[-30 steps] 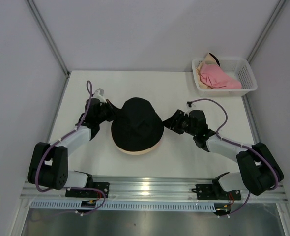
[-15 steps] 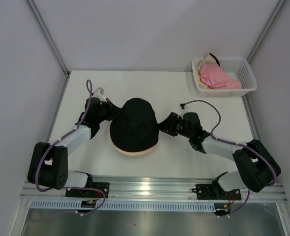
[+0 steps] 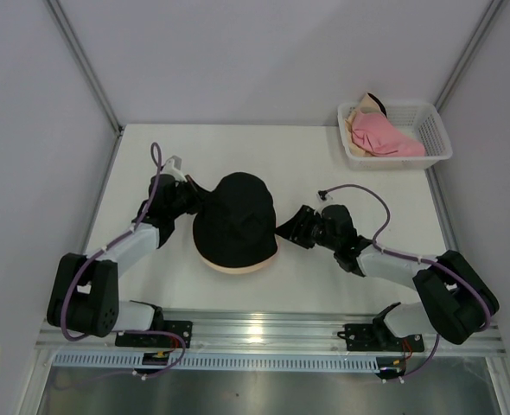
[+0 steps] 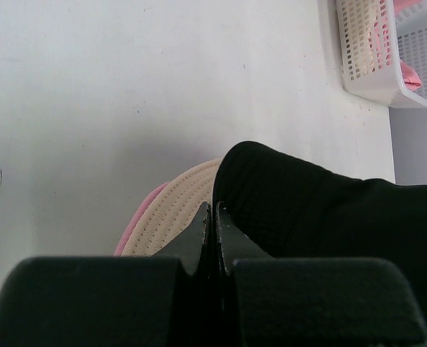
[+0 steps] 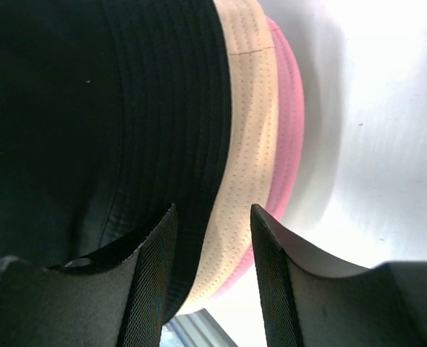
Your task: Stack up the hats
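A black hat sits on top of a pale peach hat in the middle of the table. In the right wrist view the black hat, the peach brim and a pink hat's brim lie layered. My right gripper is open at the stack's right edge, and the brims run between the jaws of this gripper. My left gripper is shut at the stack's upper left edge. The tips of this gripper rest where the black hat meets the peach brim.
A white lattice basket stands at the back right corner with a pink hat and another pale one bunched inside. The same basket shows at the top right of the left wrist view. Grey walls enclose the table.
My right gripper has moved left and nearer, up to the stack's right edge. The black hat's right brim has drawn in slightly. The left arm has barely moved.
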Available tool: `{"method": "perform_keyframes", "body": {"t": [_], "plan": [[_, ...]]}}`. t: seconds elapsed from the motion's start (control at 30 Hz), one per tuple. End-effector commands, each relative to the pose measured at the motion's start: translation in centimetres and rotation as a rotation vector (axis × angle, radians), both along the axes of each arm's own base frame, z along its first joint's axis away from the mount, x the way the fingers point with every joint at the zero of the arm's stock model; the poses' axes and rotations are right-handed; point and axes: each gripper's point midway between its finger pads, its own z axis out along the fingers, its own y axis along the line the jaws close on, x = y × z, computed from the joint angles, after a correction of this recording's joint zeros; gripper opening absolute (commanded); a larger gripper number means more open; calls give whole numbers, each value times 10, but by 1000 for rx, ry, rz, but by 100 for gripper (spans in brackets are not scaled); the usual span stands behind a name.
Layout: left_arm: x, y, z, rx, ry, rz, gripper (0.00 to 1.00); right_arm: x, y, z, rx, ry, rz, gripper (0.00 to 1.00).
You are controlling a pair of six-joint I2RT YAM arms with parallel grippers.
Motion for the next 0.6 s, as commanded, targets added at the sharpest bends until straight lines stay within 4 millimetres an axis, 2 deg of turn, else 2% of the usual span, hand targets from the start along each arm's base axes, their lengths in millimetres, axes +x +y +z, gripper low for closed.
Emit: {"method": "perform_keyframes", "body": {"t": [0.0,0.07,0.1,0.2,0.27,0.3,0.4,0.43,0.57], "plan": [[4,8,17,-3,-71,43,1,-4,12,18,86,-20,18,49],[-1,10,13,-1,-64,55,1,-7,12,21,132,16,-6,49],[-2,13,19,-2,-80,72,1,-11,8,13,136,43,-35,50],[-10,21,21,-6,-89,119,1,-15,-4,16,220,89,-141,52],[-15,25,22,-9,-99,148,1,-14,-6,27,273,81,-203,54],[-21,24,28,-10,-124,152,1,-15,-8,40,301,58,-216,57],[-35,28,26,19,-139,192,1,-14,-8,63,330,-5,-248,59],[-37,28,31,12,-156,194,1,-14,-8,67,337,-17,-255,59],[-49,29,26,-2,-158,193,1,-11,-9,76,355,-45,-286,59]]}}
